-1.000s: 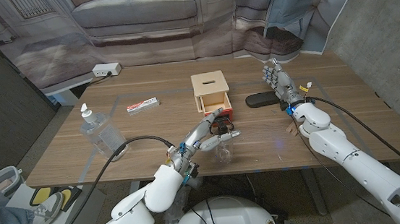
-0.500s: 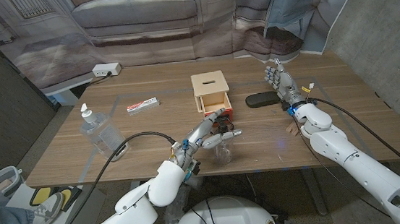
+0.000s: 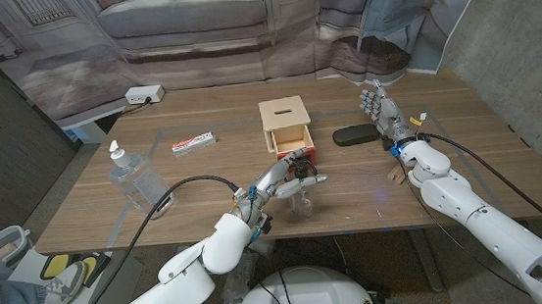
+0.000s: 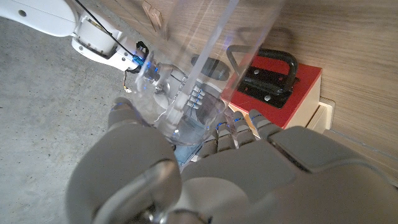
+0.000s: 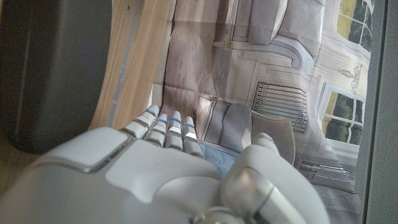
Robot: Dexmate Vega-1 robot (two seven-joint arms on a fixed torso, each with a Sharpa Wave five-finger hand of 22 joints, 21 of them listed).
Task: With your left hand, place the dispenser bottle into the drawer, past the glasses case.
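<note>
While the left hand (image 3: 278,181) is open around a clear bottle (image 3: 302,204), wooden table (image 3: 206,192) fronts a curtain (image 3: 192,41).

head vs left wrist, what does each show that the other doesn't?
Head view gives the layout: the wooden table, the glasses case beside the box, the open right robot hand behind the case, a pump bottle and a flat box on the left.

Left wrist view gives close detail: the tube inside the clear dispenser bottle and the black handle on the drawer front.

Both share the left robot hand open around the dispenser bottle, and the red drawer front just past it.
</note>
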